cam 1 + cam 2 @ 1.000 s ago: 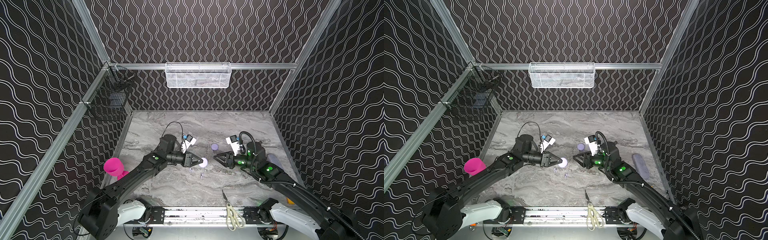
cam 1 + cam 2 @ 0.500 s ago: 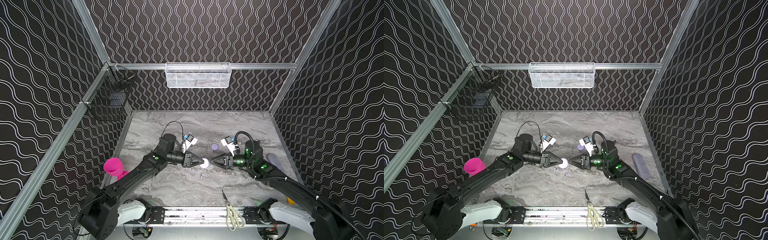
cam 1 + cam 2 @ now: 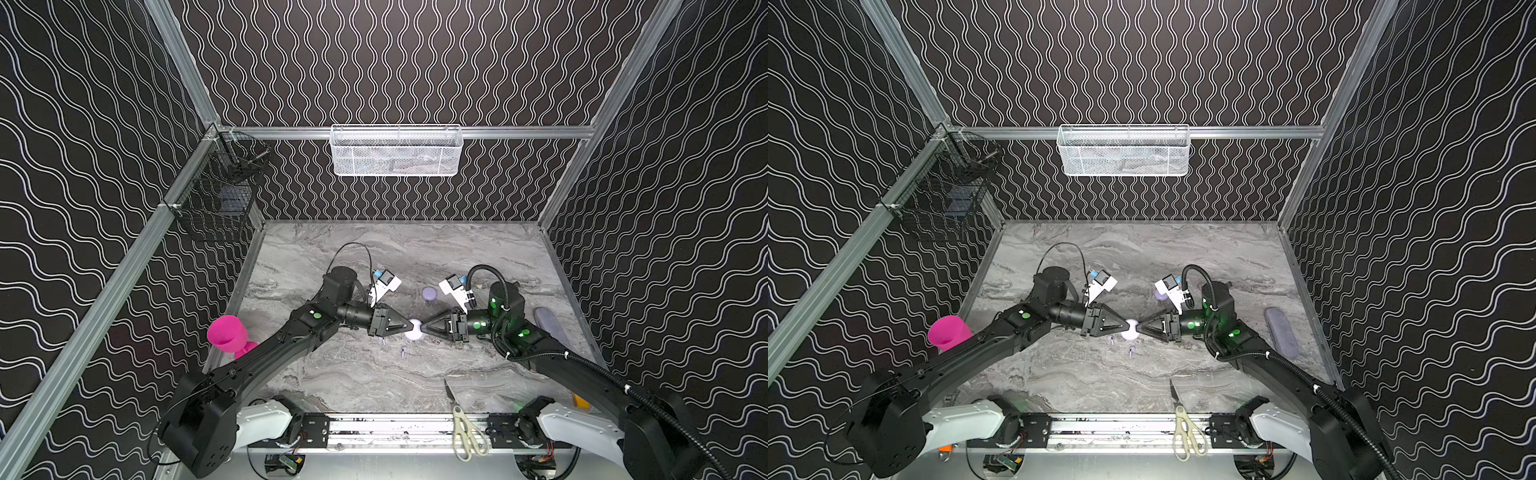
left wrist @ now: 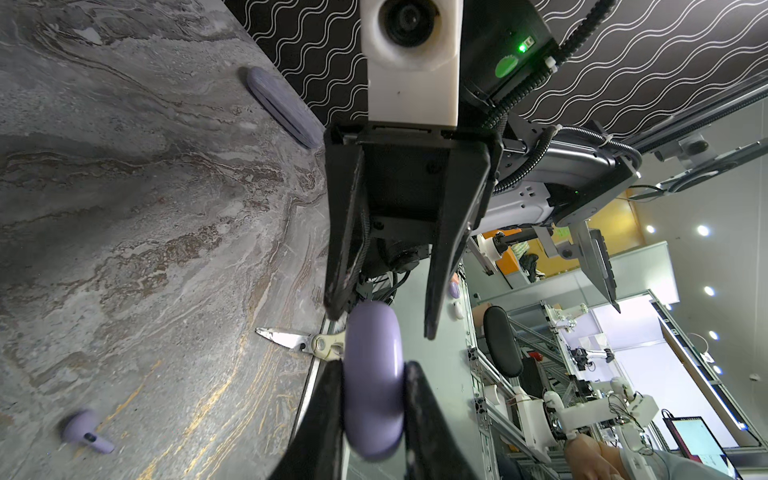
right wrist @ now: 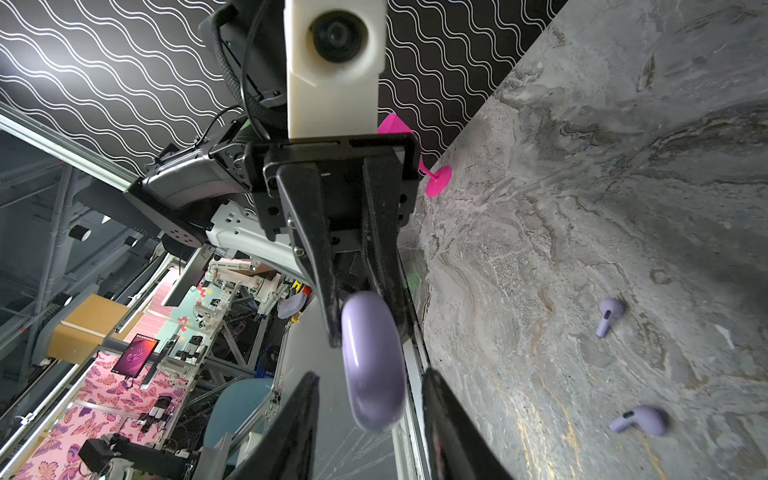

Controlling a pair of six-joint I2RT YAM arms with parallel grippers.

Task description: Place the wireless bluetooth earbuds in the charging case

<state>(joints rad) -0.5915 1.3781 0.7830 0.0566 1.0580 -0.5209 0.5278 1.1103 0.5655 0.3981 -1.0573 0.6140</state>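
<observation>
We see a glossy, smooth plastic charging case (image 4: 374, 382), matt black scuffed fingers (image 4: 451, 232), a marbled stone-look counter (image 3: 374, 374), and a white metal mesh basket (image 3: 395, 151).

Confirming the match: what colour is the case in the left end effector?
The case is glossy pale lavender; clearest in the left wrist view.

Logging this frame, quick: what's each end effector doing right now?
Left end effector: closed on the lavender charging case.
Right end effector: open, straddling that case.
</observation>
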